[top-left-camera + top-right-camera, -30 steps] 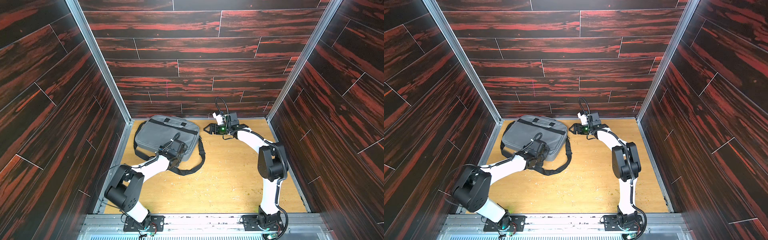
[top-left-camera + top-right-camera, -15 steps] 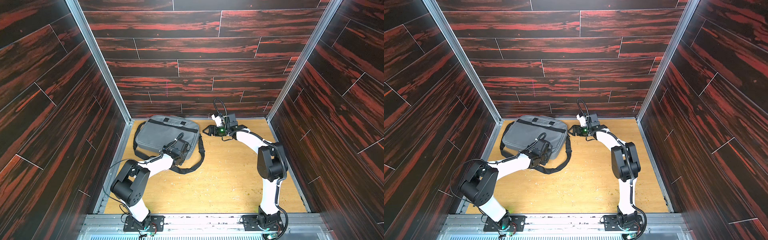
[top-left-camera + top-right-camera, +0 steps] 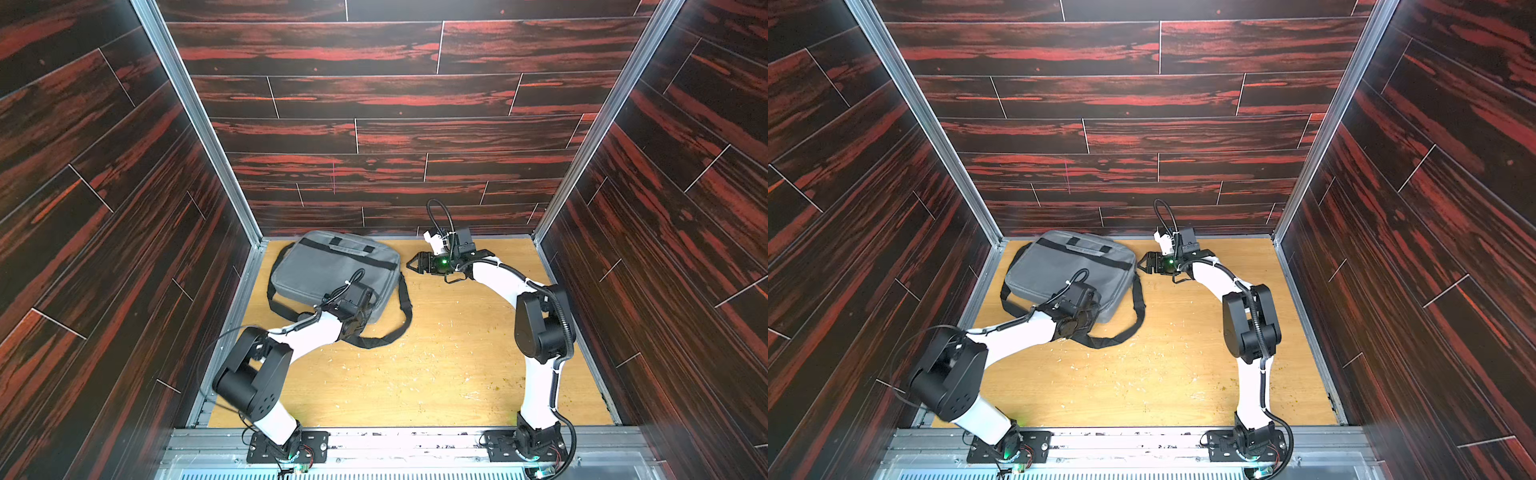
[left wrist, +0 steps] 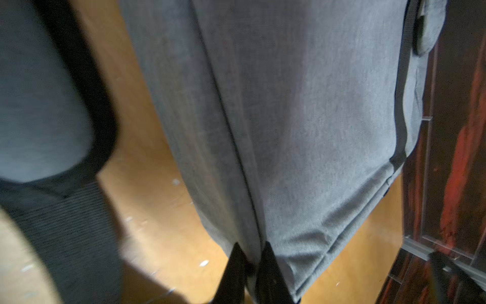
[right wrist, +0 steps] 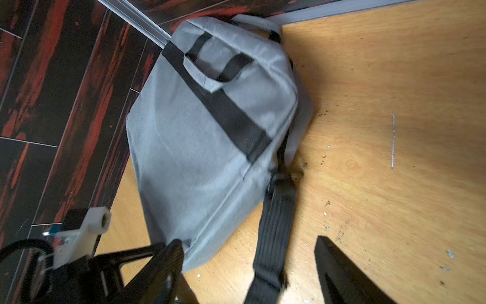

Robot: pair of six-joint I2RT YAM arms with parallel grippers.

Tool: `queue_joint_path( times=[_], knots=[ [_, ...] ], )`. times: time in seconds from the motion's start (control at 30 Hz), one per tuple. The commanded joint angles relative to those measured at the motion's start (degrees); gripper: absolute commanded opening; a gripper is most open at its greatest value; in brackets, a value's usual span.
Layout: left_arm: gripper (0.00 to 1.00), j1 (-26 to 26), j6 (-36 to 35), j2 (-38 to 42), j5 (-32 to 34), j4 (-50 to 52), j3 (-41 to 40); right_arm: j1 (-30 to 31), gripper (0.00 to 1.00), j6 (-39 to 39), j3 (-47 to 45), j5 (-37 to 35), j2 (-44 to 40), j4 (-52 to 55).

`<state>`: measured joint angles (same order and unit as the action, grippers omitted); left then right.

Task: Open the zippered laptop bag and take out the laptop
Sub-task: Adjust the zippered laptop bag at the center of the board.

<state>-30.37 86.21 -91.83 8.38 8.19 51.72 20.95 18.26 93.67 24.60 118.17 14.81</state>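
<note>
The zippered laptop bag (image 3: pixel 332 266) (image 3: pixel 1059 266) lies flat at the back left of the wooden floor, closed as far as I can see. Its black shoulder strap (image 3: pixel 405 307) loops out toward the middle. My left gripper (image 4: pixel 252 252) is at the bag's near edge, mostly under its wrist camera (image 3: pixel 353 297) in both top views. It is shut, pinching grey bag fabric (image 4: pixel 315 105) along a dark seam. My right gripper (image 3: pixel 409 264) (image 5: pixel 248 242) stands open just right of the bag's far right corner (image 5: pixel 197 144), with nothing between its fingers. The laptop is hidden.
Dark red-streaked wall panels (image 3: pixel 395 137) and metal corner posts (image 3: pixel 199 124) close in the floor (image 3: pixel 436 353) on three sides. The bag lies close to the left wall and the back wall. Small crumbs are scattered over the wood.
My left gripper has gone from open to shut on the bag's near edge, and the left elbow is about where it was. The right arm has hardly moved.
</note>
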Motion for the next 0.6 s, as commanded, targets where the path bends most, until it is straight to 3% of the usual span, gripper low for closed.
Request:
queue_joint_path(
  times=[0.0,0.27,0.57],
  knots=[
    [0.0,-0.41,-6.07,5.11,-4.19,6.28,-2.52,0.41,0.81,0.35,1.85,-0.74,-0.09,1.77],
    [0.0,-1.0,-9.68,15.94,-6.26,7.93,-13.53,1.96,0.78,-0.78,2.64,-1.58,2.88,2.68],
    [0.0,-0.96,-12.39,18.84,-7.28,9.87,-15.07,4.19,0.73,-5.09,8.12,-3.72,10.21,7.24]
  ],
)
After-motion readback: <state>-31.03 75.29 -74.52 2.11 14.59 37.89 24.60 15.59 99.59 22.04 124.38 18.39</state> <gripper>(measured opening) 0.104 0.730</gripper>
